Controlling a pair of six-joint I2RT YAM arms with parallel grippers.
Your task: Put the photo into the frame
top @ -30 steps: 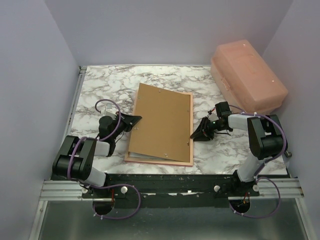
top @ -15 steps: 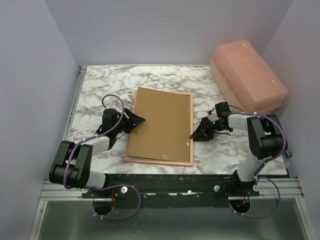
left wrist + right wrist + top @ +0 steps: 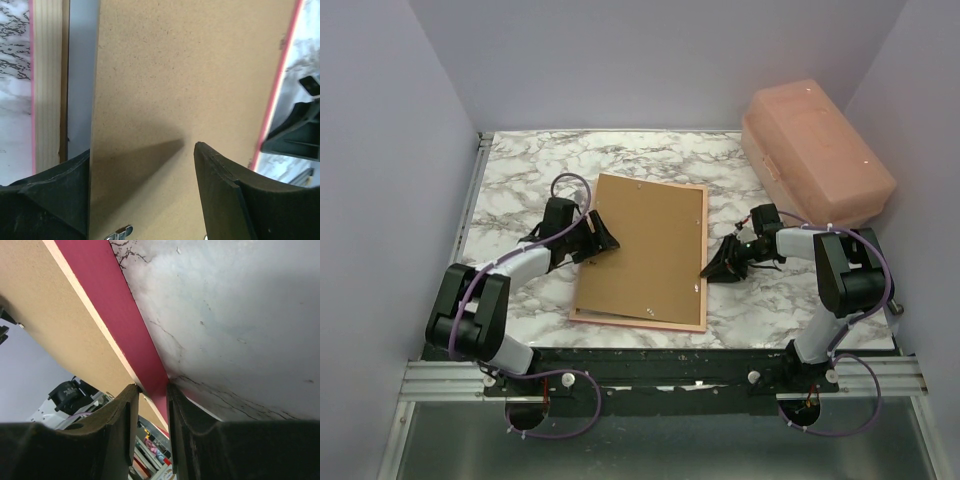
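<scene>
Looking down on the marble table [image 3: 520,180], with a big salmon-pink lidded box [image 3: 815,150] sitting at its far right corner against the wall.

The frame [image 3: 642,323] is lying face down at the middle of the table, between my two arms, and its pink border is showing along the near and right edges. The brown backing board [image 3: 645,245] is resting on top of it and covering nearly the whole back, slightly skewed, so its far left corner is overhanging the border.

My left gripper [image 3: 603,238] is hovering at the board's left edge with its fingers spread apart and nothing between them but the bare board below.

My right gripper [image 3: 708,270] is pinching the frame's right rail: in the wrist view both pads are pressing against the pink rim, one on each side.

A pale grey strip [image 3: 80,75] is showing between the board's left edge and the frame's wooden rail. I cannot tell whether it is the photo.

A small metal tab [image 3: 120,231] is peeking out at the board's edge by my left finger.
</scene>
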